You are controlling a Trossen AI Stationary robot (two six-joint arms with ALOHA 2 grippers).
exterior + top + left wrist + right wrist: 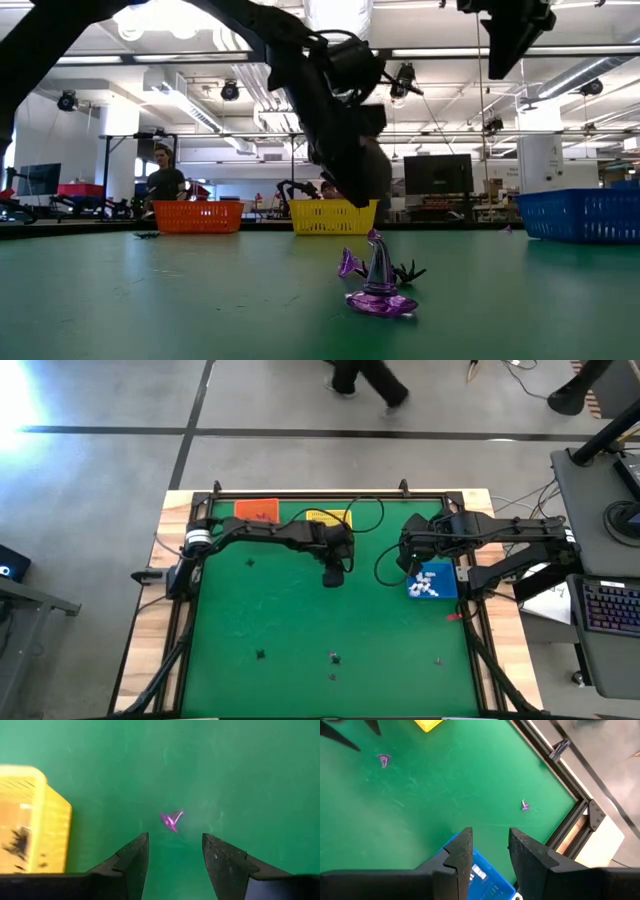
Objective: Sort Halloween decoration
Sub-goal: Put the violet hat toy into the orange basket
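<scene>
Left gripper hovers at high-view centre, jaws apart and empty, above a tiny purple witch-hat trinket on the green mat. Right gripper, parted, empty, hangs over the blue plastic basket holding white trinkets, right of centre. More small dark trinkets lie along the lower edge.

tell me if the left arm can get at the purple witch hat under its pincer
Probably yes. The left pincer hangs open over the green mat, the purple witch hat lies just ahead of its fingers, and nothing sits between them; the yellow basket stands off to one side.
</scene>
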